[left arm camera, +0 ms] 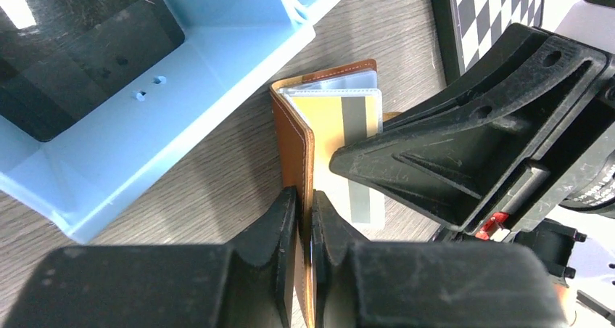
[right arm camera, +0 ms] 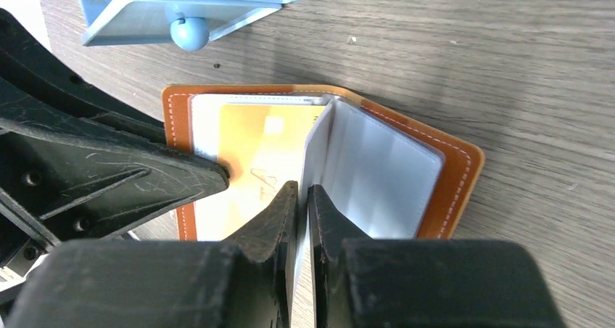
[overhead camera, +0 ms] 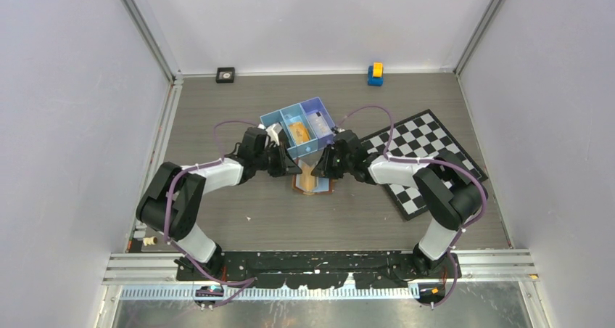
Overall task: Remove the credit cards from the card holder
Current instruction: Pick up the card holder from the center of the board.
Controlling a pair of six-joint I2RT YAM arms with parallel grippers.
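Note:
The brown card holder (overhead camera: 313,182) lies open on the table just in front of the blue tray. My left gripper (left arm camera: 305,219) is shut on its brown cover flap (left arm camera: 294,139), holding the flap upright. My right gripper (right arm camera: 303,197) is shut on a pale clear sleeve leaf (right arm camera: 377,168) of the card holder (right arm camera: 457,168), which also stands upright. An orange credit card (right arm camera: 254,146) sits in the sleeve between the two grippers and also shows in the left wrist view (left arm camera: 337,121). Another orange card (overhead camera: 299,130) and a pale card (overhead camera: 317,120) lie in the tray.
The blue three-compartment tray (overhead camera: 278,117) (right arm camera: 181,9) stands right behind the holder, close to both grippers (left arm camera: 181,74). A chequered board (overhead camera: 424,161) lies under the right arm. A small black object (overhead camera: 225,75) and a blue-yellow toy (overhead camera: 375,74) sit at the back wall.

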